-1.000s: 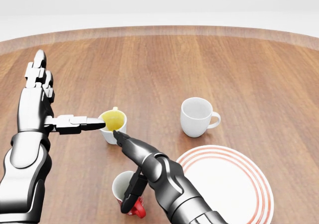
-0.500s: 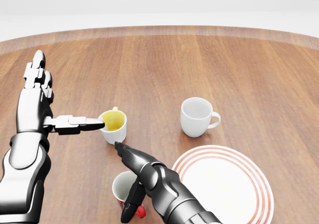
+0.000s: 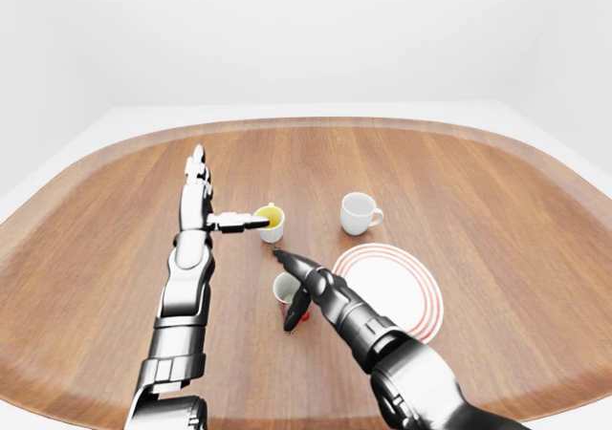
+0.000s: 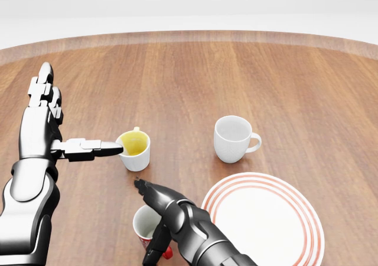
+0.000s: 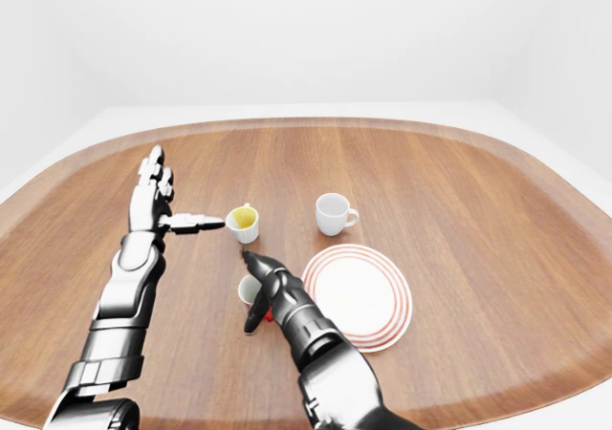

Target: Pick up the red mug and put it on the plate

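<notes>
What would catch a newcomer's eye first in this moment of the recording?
Probably the two metallic arms reaching over the wooden table. The right robot hand stands with open fingers about the red mug at the bottom of the head view, just left of the red-ringed plate. The left robot hand is spread open, one finger pointing at the yellow-lined mug, with a white mug further right.

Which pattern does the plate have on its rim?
Red concentric rings on the white plate, clearest in the head view.
</notes>
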